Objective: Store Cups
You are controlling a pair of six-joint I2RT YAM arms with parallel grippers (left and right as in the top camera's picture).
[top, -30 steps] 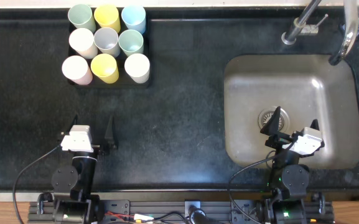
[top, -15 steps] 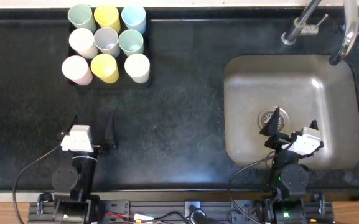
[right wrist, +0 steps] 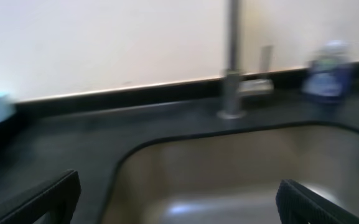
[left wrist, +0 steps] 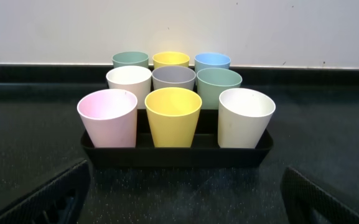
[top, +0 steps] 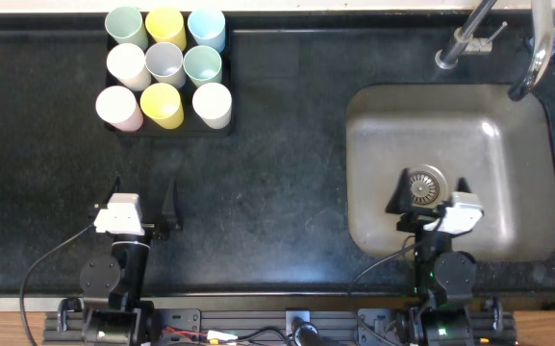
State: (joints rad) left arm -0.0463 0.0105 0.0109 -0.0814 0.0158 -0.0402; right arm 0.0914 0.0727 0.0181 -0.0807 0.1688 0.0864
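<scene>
nine plastic cups [top: 164,67] stand upright, 3 rows of 3, in a black tray [left wrist: 176,157] at far left of the counter [top: 287,154]. prob light, stiff, slick-walled; pinch one by the rim, wall btwn fingers. left claw [top: 143,192] wide open, empty, well apart from tray. right claw [top: 429,192] wide open, empty, over sink [top: 517,115].

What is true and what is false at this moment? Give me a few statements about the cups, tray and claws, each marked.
Nine cups stand in the black tray. True.
The cups are upside down. False: their open ends face up.
The left claw grips a yellow cup. False: it is open, empty and apart from the tray.
The right claw hangs over the sink. True.
</scene>
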